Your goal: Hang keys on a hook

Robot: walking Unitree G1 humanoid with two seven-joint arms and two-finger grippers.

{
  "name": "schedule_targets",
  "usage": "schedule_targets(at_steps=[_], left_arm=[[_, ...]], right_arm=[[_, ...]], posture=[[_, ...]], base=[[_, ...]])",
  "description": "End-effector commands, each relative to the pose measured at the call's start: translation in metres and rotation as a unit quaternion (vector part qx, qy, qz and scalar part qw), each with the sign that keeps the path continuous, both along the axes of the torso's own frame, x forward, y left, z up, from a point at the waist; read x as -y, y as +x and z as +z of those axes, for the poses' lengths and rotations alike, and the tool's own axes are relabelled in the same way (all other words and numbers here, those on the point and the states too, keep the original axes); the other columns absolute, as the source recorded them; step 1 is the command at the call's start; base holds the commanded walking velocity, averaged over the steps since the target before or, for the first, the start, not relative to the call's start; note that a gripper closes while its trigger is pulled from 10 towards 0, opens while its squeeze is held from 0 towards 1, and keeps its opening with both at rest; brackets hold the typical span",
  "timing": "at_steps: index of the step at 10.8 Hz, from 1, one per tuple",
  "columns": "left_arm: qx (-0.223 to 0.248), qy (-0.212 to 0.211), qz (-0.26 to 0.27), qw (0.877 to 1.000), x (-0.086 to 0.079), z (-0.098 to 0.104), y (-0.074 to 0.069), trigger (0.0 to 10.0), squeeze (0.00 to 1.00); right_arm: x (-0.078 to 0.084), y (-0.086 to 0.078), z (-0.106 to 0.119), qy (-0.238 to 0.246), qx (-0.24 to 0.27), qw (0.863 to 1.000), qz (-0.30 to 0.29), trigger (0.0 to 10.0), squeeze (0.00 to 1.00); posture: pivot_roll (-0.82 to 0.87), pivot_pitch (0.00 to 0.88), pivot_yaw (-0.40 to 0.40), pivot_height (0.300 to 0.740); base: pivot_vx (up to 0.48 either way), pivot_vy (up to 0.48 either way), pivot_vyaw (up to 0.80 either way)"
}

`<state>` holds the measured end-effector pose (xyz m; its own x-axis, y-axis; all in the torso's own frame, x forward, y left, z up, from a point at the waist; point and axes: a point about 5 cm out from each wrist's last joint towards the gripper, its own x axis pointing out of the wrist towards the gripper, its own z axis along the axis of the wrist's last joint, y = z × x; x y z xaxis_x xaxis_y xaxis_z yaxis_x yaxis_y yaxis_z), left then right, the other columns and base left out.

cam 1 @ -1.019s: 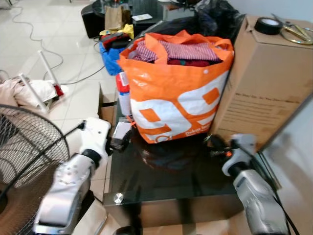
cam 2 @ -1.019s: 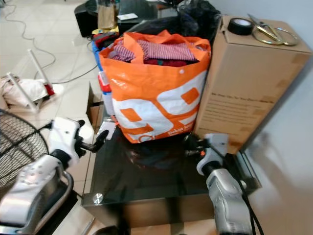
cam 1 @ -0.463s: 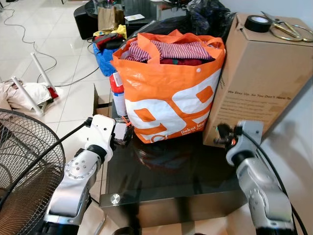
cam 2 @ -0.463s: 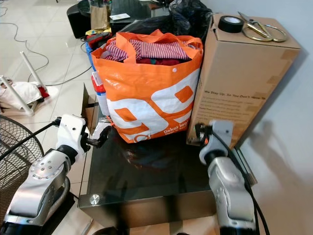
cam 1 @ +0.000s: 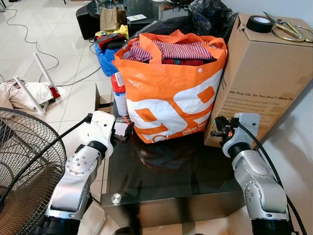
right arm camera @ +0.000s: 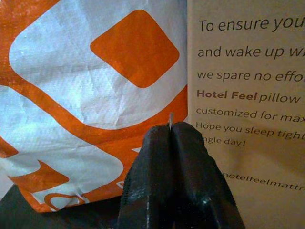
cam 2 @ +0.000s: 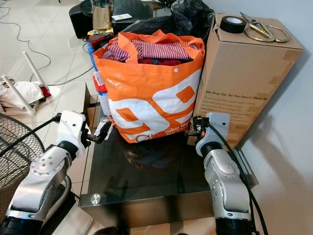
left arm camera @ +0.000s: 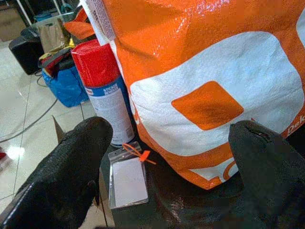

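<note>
Right wrist view: right gripper [right arm camera: 170, 130], fingers pressed fully together, w/ a thin metal sliver [right arm camera: 170, 119] poking out between the tips. Probably part of the keys or their ring, but too small to be sure. Gripper hangs over the right side of the black glass table [cam 1: 171, 181], pointing at the gap where the orange bag [cam 1: 171, 98] meets the cardboard box [cam 1: 264, 73].

Left gripper [left arm camera: 169, 138] is spread wide and holds nothing. It sits at the table's left edge, facing a red-capped spray can [left arm camera: 107, 90] and a clear plastic tag [left arm camera: 127, 181] w/ an orange tie [left arm camera: 138, 153], lying flat near the table's back-left corner, just beside the can.

Handling, as a judgement: keys are light, hard and slippery, and swing freely on a ring. A pinch on so thin an edge could slip or twist, so grip the ring or a flat blade squarely, leaving the loop free for the hook. Where the hook is, cannot tell.
</note>
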<state>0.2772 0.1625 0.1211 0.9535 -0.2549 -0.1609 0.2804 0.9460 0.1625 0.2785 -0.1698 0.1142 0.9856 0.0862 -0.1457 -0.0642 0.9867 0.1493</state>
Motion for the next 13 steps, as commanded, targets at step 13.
schedule_targets(at_steps=[13], left_arm=[[0.012,0.005,-0.002,1.0,-0.0013,0.0027,0.0041,10.0,0.0]], right_arm=[[-0.0012,0.0046,0.0072,-0.022,0.014,1.0,0.009,10.0,0.0]], posture=[[-0.06,0.0,0.055,0.74]], base=[[-0.24,0.0,0.0]])
